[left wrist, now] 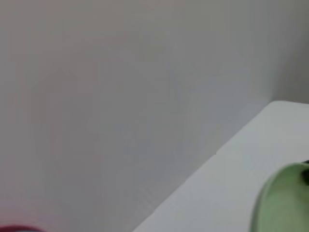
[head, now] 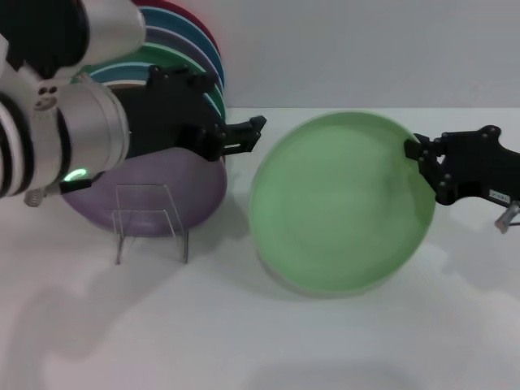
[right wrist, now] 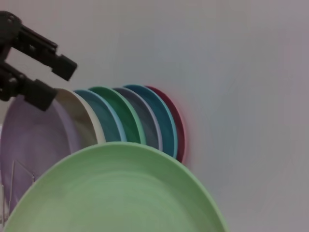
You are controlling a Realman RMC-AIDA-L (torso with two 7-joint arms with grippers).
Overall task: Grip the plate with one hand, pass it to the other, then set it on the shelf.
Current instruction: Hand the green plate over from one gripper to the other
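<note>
The pale mint-green plate (head: 337,207) is held tilted up above the table, its face toward me. My right gripper (head: 421,156) is shut on its right rim. The plate also fills the lower part of the right wrist view (right wrist: 116,193), and its edge shows in the left wrist view (left wrist: 280,205). My left gripper (head: 250,134), on the bulky silver arm with a green light, is open just left of the plate's upper left rim, not touching it. It also shows in the right wrist view (right wrist: 53,79), with its jaws apart. The wire shelf (head: 150,215) stands on the table, left of the plate.
A row of coloured plates (right wrist: 130,118) stands on edge at the left. The lavender plate (head: 203,191) is at the front, right behind the shelf. The white table (head: 244,341) runs to the grey wall.
</note>
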